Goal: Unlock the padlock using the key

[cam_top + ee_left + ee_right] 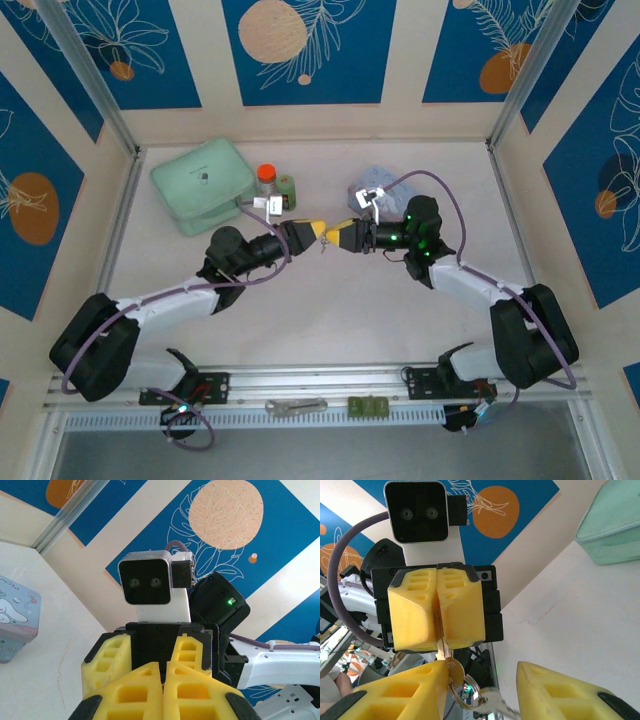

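Top external view: a pale-green, soft-cornered case [203,183] is seen near the far left corner of the table [330,310], with an orange-lidded jar [266,178] just beside it. At the table's middle the left claw [312,230] and the right claw [338,235] are pointed at each other, tips near. Ribbed yellow foam pads are shown on both in the wrist views. From the right wrist, the left claw's pads are seen pressed shut on the blade of the thin brassy key [453,670], whose round head hangs between the right claw's parted fingers [560,690], by which nothing is gripped. A light-blue tin [17,625] is caught at the left wrist view's left edge.
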Available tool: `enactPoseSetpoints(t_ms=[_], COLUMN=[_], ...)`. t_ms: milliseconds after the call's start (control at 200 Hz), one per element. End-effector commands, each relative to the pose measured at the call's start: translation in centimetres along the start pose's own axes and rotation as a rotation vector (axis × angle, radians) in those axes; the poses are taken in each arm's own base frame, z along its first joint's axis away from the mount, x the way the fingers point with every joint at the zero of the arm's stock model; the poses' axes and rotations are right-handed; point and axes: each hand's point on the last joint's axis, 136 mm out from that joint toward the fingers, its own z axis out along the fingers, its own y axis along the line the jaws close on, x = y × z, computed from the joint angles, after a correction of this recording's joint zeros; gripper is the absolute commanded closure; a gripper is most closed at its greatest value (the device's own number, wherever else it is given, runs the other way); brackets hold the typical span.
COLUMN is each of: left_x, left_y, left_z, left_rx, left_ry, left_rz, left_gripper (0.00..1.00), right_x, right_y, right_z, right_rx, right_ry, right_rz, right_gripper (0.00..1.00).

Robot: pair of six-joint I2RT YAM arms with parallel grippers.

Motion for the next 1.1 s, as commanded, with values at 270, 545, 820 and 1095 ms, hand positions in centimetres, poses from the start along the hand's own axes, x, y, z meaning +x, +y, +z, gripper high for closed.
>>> enactPoseSetpoints(t_ms=[270,545,820,1095], left_x=[-0.3,-0.2,0.0,-0.5], left_y=[-0.2,0.1,0.3,0.0], left_z=[0.2,0.4,0.4,0.1], left_rx=[0.047,0.042,0.061,0.041], left_ry=[-0.028,-0.022,-0.030,-0.041], left_rz=[0.007,0.011,-0.015,-0.007], left_gripper=[1.00,1.00,1.00,0.75], right_x=[0.9,1.4,1.0,1.5], right_y=[1.8,2.1,1.5,0.4], right_z=[1.0,1.1,1.6,1.2], right_rx=[-0.105,-0.119,-0.110,-0.071], right_ry=[0.083,0.099,0.092,0.083], right_rz=[0.006,0.010,0.020,0.029], right_gripper=[0.60,0.55,0.76,1.00])
